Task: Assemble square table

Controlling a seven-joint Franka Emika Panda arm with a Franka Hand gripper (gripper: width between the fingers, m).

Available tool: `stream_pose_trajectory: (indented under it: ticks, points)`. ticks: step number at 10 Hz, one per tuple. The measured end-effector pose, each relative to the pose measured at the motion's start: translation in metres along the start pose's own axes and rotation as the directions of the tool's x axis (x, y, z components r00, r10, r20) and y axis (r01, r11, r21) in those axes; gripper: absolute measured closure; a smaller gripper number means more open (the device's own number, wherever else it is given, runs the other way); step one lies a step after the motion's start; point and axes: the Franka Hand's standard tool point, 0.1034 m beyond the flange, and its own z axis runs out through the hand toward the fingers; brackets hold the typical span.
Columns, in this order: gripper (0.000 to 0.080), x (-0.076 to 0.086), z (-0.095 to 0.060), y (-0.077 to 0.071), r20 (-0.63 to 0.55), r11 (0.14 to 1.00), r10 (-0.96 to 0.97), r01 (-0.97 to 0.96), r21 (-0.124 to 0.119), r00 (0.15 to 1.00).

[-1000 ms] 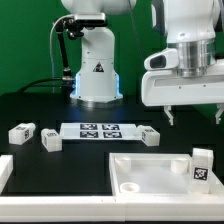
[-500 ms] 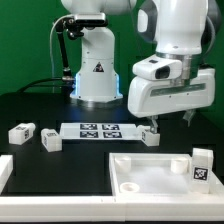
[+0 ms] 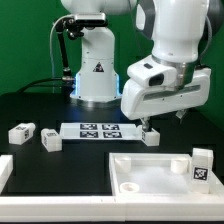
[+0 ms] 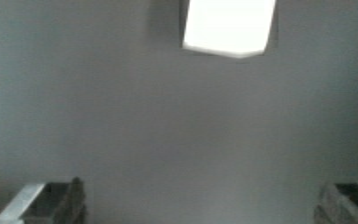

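The square table's white slab (image 3: 150,160) lies recessed side up at the front of the exterior view's right. One white leg (image 3: 203,167) stands upright on its right part. Three more legs lie on the black table: two at the left (image 3: 20,131) (image 3: 51,141) and one (image 3: 150,135) by the marker board's right end. My gripper (image 3: 163,120) hangs open and empty just above that third leg, tilted. In the wrist view the leg (image 4: 227,27) lies ahead of my open gripper (image 4: 202,205), whose fingers (image 4: 43,200) are wide apart.
The marker board (image 3: 98,130) lies flat mid-table between the legs. The white domed robot base (image 3: 95,72) stands behind it. A white raised edge (image 3: 5,172) sits at the front left corner.
My gripper has moved toward the exterior view's left and downward, and now hangs tilted over the leg by the marker board's right end. No parts have moved.
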Motion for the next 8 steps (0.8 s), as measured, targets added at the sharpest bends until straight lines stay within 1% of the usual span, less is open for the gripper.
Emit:
stream_pose_trajectory:
  ticks: [1,2,3,4,5,6,7,8]
  points:
    - [0.0150,-0.003,0.000,-0.002,0.112,1.000,0.012,-0.011,-0.009,0.994]
    - [0.0150,-0.004,0.000,-0.004,0.201,1.000,0.031,-0.030,-0.006,0.979]
    - [0.0150,-0.001,0.001,-0.003,0.235,0.999,0.039,-0.039,-0.004,0.971]
    - [0.0150,-0.007,0.003,-0.005,0.314,0.999,0.037,-0.041,0.006,0.949]
    - [0.0150,-0.006,0.005,-0.006,0.376,0.999,0.035,-0.043,0.013,0.926]
    - [0.0150,-0.004,0.007,-0.006,0.409,0.998,0.046,-0.055,0.010,0.912]
    - [0.0150,-0.006,0.016,-0.009,0.456,0.995,0.087,-0.100,0.004,0.886]
    - [0.0150,-0.005,0.022,-0.007,0.464,0.993,0.105,-0.119,0.002,0.880]
